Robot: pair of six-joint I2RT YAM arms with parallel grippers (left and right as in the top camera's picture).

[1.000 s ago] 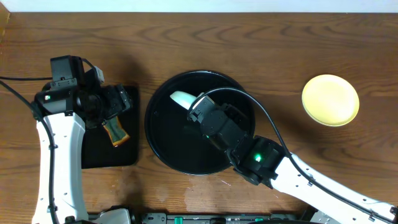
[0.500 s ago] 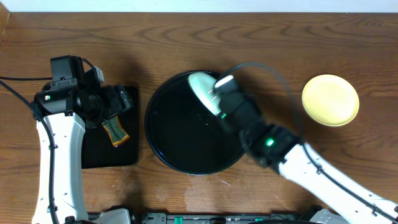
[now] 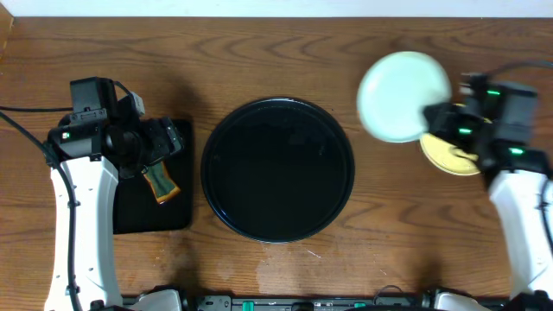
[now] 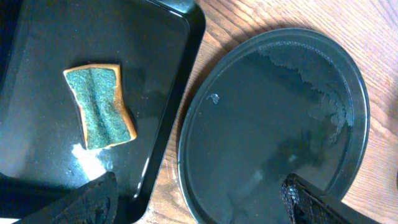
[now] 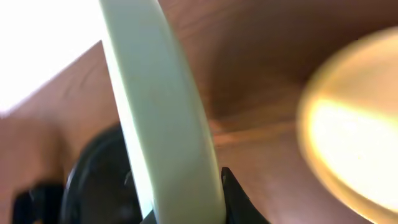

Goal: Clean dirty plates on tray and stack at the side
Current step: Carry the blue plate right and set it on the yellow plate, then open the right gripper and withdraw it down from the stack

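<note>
The round black tray (image 3: 277,169) sits mid-table with no plates on it; it also shows in the left wrist view (image 4: 273,124), wet. My right gripper (image 3: 429,118) is shut on the rim of a pale mint-blue plate (image 3: 403,85) and holds it in the air at the far right, partly over the pale yellow plate (image 3: 459,154) lying on the table. In the right wrist view the mint plate (image 5: 161,118) is seen edge-on between the fingers (image 5: 186,208), the yellow plate (image 5: 354,137) blurred beyond. My left gripper (image 3: 154,142) is open over the rectangular tray.
A smaller rectangular black tray (image 3: 155,207) lies at the left with a green-and-orange sponge (image 3: 161,182) on it, also in the left wrist view (image 4: 99,106). White glare shows on that tray near the sponge.
My right arm lifted the mint plate off the round tray and swung it to the right, above the yellow plate. The left arm has not moved.
</note>
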